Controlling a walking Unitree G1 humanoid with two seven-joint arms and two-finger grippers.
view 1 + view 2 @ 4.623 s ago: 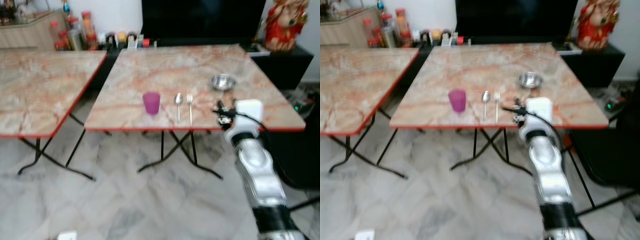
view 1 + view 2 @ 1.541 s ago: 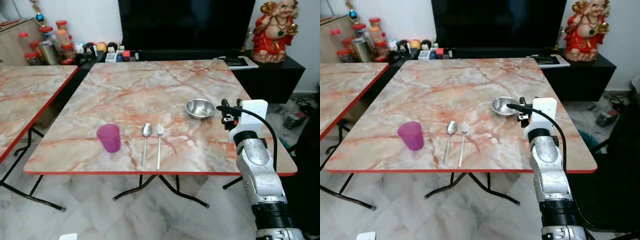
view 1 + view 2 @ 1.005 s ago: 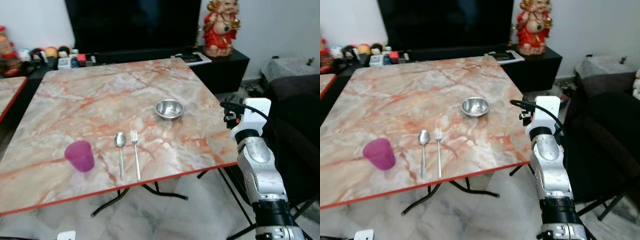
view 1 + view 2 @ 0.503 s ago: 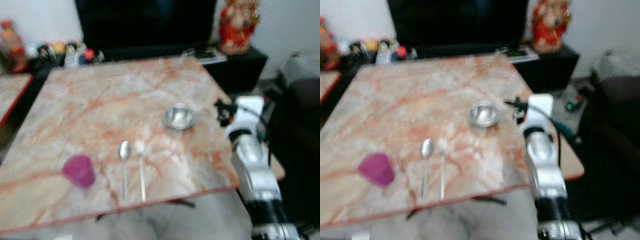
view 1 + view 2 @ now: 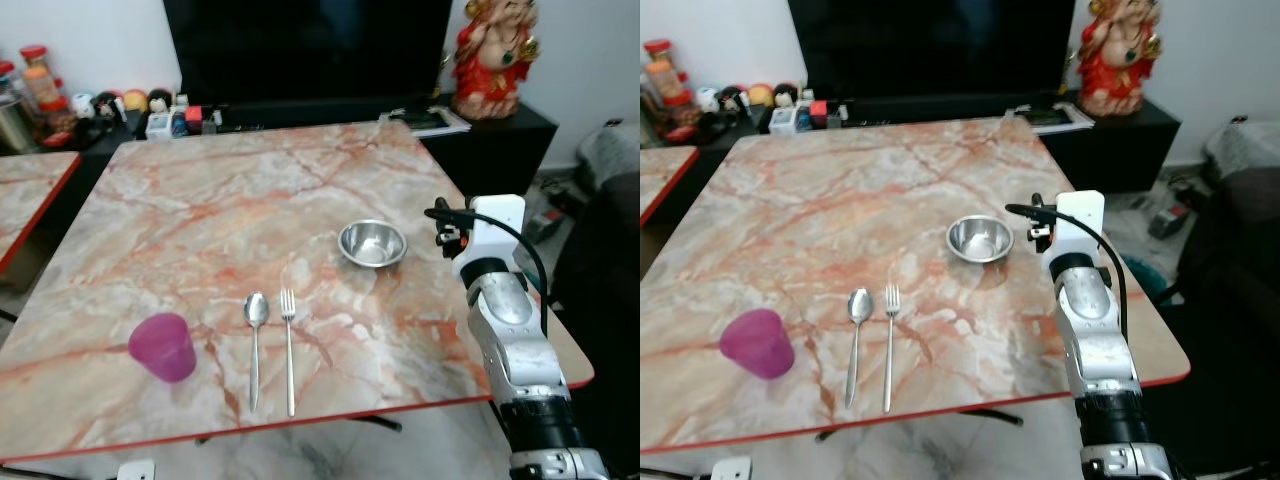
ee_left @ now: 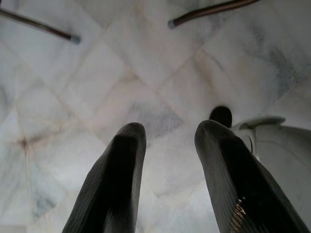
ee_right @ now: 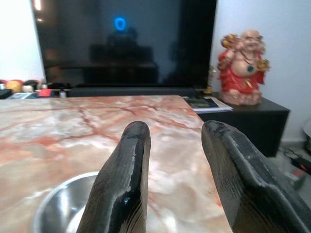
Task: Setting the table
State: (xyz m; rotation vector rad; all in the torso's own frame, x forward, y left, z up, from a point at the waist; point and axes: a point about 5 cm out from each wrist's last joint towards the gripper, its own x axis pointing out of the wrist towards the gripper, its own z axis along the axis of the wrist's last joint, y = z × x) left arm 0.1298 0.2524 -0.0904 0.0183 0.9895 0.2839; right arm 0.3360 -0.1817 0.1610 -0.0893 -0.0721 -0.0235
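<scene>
The picture has slid and gone from blurry to sharp since a moment ago, so the robot's head moved and has now slowed; the things on the table (image 5: 150,210) kept their places next to each other. That means the robot is likely still turning slowly and can soon start to work.

Nearest, at about 7 o'clock on the table, stands the pink cup (image 5: 162,346), upright. Just to its 3 o'clock side lie the spoon (image 5: 255,343) and the fork (image 5: 288,345), side by side and close but not touching, handles toward the robot. Farther in, at about 2 o'clock from the fork, sits the steel bowl (image 5: 372,243), empty as far as I can see.

The right gripper (image 7: 172,170) hangs just beside the bowl at its 3 o'clock side, above the table's right edge. Its two fingers are spread apart with nothing between them, and they point over the bowl toward the black TV (image 5: 300,45) at 12 o'clock.

The left gripper (image 6: 167,179) hangs down idle over the floor, fingers apart and holding nothing.

I think the bowl is the next thing to grab, since it sits away from the cup, spoon and fork. It looks smooth and might slip.
</scene>
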